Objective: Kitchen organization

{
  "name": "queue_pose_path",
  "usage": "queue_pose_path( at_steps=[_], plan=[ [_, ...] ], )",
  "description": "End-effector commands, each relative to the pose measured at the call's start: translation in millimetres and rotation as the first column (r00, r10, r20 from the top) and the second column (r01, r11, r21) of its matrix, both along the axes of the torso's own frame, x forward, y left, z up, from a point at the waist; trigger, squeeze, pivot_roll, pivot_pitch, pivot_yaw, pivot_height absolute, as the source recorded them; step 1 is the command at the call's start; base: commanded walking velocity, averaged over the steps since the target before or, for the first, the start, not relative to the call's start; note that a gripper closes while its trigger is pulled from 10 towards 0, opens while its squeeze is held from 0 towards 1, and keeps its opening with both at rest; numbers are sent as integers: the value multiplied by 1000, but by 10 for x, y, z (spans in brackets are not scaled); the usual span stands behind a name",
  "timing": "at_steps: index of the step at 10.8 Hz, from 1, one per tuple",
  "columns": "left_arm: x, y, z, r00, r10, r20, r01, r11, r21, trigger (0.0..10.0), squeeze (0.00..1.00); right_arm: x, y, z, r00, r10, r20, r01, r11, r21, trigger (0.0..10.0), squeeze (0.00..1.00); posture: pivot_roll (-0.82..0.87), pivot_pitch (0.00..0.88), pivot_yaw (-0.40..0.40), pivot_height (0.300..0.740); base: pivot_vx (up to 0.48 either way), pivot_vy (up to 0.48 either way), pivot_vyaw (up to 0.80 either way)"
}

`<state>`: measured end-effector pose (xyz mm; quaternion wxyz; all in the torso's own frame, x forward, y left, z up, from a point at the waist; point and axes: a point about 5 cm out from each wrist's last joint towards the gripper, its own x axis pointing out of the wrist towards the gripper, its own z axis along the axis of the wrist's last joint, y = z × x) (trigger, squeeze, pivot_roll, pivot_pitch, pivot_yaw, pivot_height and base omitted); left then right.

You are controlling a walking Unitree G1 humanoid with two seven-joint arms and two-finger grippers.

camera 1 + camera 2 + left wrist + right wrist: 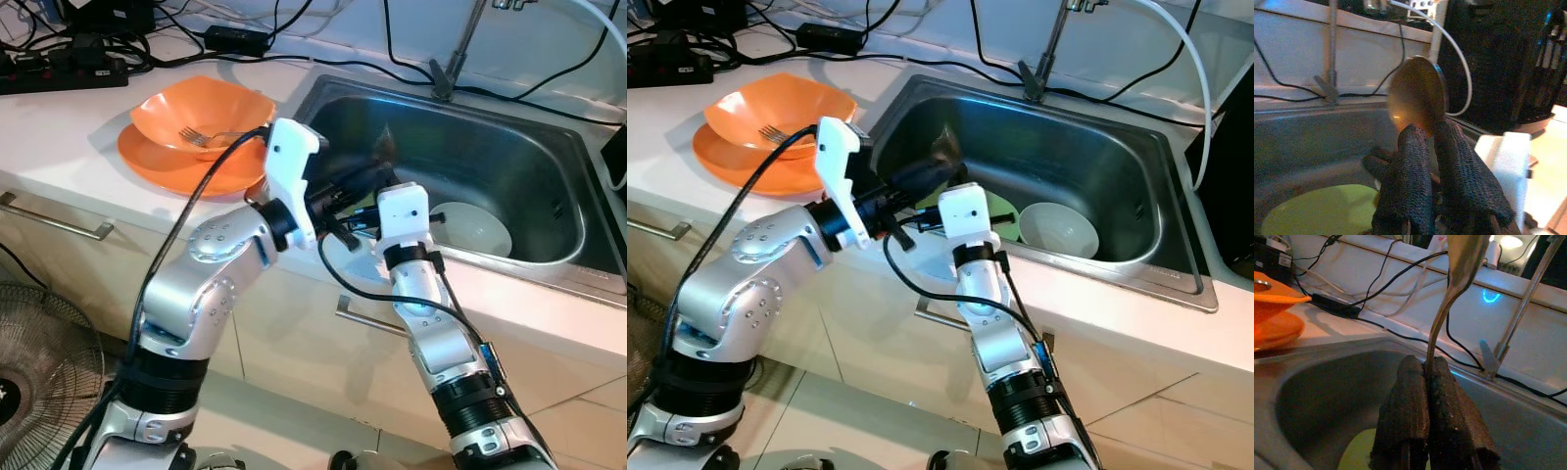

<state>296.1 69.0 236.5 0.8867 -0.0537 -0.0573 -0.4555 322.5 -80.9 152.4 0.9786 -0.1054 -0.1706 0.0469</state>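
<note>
Spoon [1462,264]: metal, held upright over the sink [549,166], clamped by the right gripper only. Right gripper [1427,369] pinched the handle; left gripper [1422,134] not holding the spoon. Below the grippers: green plate [1004,217], white bowl [1058,230] beside it. On the surface beyond the left gripper: orange bowl [235,108] with fork [201,137], stacked on orange plate [157,166].

Metal spoon [1459,269] upright over the steel sink [1136,171], bowl end uppermost.
</note>
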Motion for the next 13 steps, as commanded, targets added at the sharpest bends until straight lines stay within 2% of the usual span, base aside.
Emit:
queue_pose_path(
  at_steps=[1,3,4,5,6,7,8,9,13],
  plan=[
    [-4,25,-19,1000,3,-12,-4,1000,-7,10000,1000,7,-65,28,1000,-21,10,21,1000,23,0,0,15,80,-74,740,0,0,0],
    [-30,50,-25,1000,0,-21,-1,1000,-16,10000,1000,7,-80,15,1000,-29,4,29,999,20,0,0,13,79,-77,740,0,0,0],
    [-16,98,-3,999,40,-9,-40,999,-30,10000,1000,9,-88,11,999,-33,0,33,999,19,0,0,13,79,-77,740,0,0,0],
    [14,167,15,995,95,10,-95,995,-36,10000,137,20,-97,18,999,-35,0,35,999,14,0,0,13,79,-77,740,0,0,0],
    [70,309,3,981,193,24,-192,981,-38,10000,0,73,-145,66,999,-48,2,48,999,16,3451,0,13,79,-77,740,0,0,0],
    [87,382,-38,971,237,26,-236,971,-29,10000,0,124,-195,116,998,-61,7,61,998,18,9412,0,10,75,-84,740,0,0,0],
    [83,453,-169,957,290,25,-290,957,15,10000,0,239,-288,211,996,-86,6,86,996,32,10000,0,12,76,-88,740,0,0,0],
    [55,441,-315,954,297,35,-299,950,91,10000,0,348,-363,259,993,-111,-27,112,992,50,10000,0,12,76,-94,740,0,0,0],
    [-89,260,-605,979,203,21,-203,951,233,10000,0,670,-431,191,966,-109,-236,134,986,95,10000,0,28,85,-111,740,0,0,0]
  ],
)
